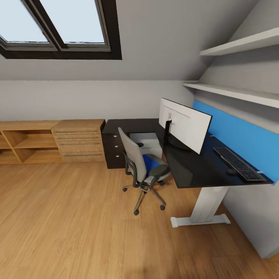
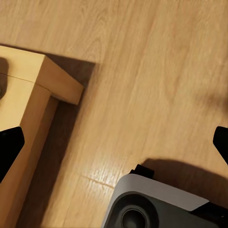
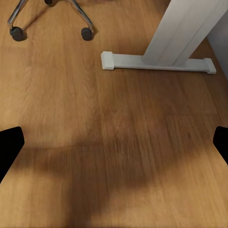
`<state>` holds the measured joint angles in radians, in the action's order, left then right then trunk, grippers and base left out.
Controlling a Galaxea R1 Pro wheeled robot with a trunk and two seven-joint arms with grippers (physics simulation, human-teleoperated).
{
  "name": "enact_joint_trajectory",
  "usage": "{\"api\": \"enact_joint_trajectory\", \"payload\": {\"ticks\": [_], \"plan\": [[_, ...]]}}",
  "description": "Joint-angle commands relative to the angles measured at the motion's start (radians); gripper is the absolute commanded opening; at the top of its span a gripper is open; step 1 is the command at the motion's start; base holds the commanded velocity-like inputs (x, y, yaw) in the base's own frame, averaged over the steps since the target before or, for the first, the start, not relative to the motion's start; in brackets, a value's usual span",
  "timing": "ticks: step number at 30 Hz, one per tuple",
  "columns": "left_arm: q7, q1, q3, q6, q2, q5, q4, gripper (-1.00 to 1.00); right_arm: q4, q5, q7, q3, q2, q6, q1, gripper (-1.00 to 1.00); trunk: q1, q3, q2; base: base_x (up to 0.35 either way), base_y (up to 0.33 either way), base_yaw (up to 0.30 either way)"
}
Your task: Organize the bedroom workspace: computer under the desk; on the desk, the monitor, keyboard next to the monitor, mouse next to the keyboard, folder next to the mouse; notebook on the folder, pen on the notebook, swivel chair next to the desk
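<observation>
I stand on the wooden floor (image 1: pixel 77 224) well apart from the desk (image 1: pixel 201 170), facing it at an angle. The folder (image 1: pixel 152 162) lies flat on the seat of the swivel chair (image 1: pixel 141 170), a blue patch half hidden behind the chair's grey back, ahead of me and a little to my right. So my right arm looks the nearer one for it, though neither arm could reach it from here; I judge I must roll closer first.

My right pincer (image 3: pixel 114 142) points down at bare floor, its black fingertips (image 3: pixel 9 147) spread wide at both edges of the wrist view, released and holding nothing; beyond it stand the desk's white pedestal leg (image 3: pixel 180 33) and two chair casters (image 3: pixel 86 33). My left pincer (image 2: pixel 114 142) is likewise spread and empty, over floor beside a light wooden shelf unit (image 2: pixel 28 118).

On the desk the monitor (image 1: pixel 185 124) stands with the keyboard (image 1: pixel 238 162) to its right and the mouse (image 1: pixel 231 171) just beside the keyboard.
</observation>
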<state>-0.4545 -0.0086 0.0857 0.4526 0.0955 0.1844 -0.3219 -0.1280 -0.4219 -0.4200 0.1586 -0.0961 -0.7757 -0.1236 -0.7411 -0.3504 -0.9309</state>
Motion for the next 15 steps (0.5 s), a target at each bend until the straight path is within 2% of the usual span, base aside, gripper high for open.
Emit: {"api": "enact_joint_trajectory", "payload": {"ticks": [1, 15], "plan": [[-0.006, -0.001, 0.009, 0.004, 0.000, 0.009, 0.000, 1.00, 0.001, -0.011, -0.005, 0.007, -0.001, -0.002, -0.001, 1.00, -0.004, -0.004, -0.008, 0.000, 0.000, 0.000], [-0.010, -0.001, 0.008, 0.005, -0.002, 0.009, 0.000, 1.00, 0.001, -0.011, -0.005, 0.007, -0.001, -0.002, -0.001, 1.00, -0.058, -0.048, -0.106, 0.003, -0.040, 0.000]]}}
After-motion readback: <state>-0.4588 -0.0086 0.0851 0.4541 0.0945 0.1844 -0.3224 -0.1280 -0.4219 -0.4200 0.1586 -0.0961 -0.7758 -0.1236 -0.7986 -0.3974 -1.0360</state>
